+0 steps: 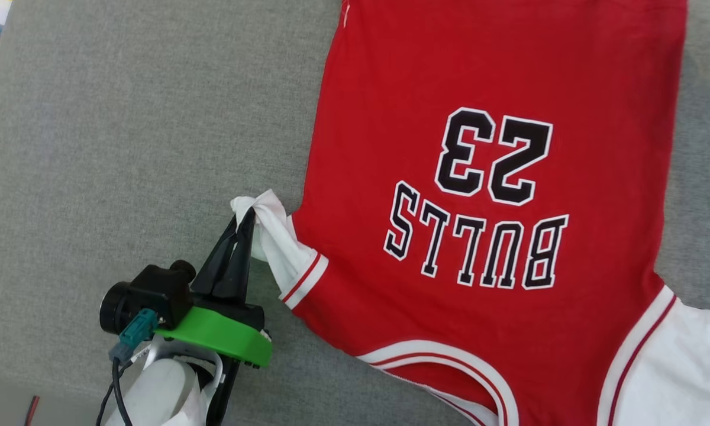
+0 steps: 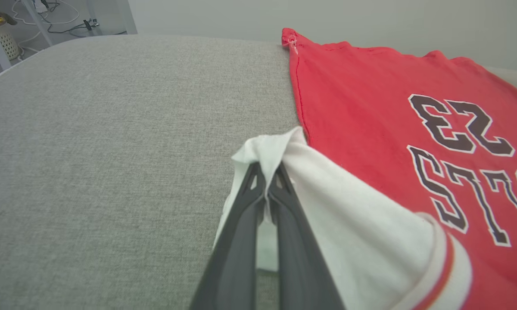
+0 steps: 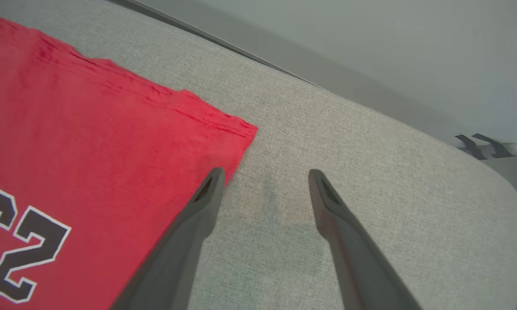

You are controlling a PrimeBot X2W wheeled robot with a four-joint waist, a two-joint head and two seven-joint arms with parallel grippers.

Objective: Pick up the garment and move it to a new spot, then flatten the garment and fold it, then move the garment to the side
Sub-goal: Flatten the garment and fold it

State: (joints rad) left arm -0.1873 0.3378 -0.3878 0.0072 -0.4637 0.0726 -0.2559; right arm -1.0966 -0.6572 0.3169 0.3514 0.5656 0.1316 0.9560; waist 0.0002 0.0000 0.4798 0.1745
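Note:
The garment (image 1: 485,177), a red T-shirt with white sleeves and black "BULLS 23" lettering, lies flat on the grey padded surface (image 1: 124,130), its collar toward me. My left gripper (image 1: 245,219) is shut on the bunched tip of the garment's white left sleeve (image 1: 275,236), lifting it slightly; the left wrist view shows the sleeve (image 2: 349,215) pinched between the dark fingers (image 2: 241,224) of that gripper (image 2: 265,170). My right gripper (image 3: 263,176) is open over bare grey surface just beside the garment's hem corner (image 3: 241,129), with nothing between its fingers.
The grey padded surface stretches wide to the left of the garment. Its rounded far edge (image 3: 491,181) lies beyond the right gripper. Cables and a white basket (image 2: 0,43) sit on the floor past the surface's far left corner.

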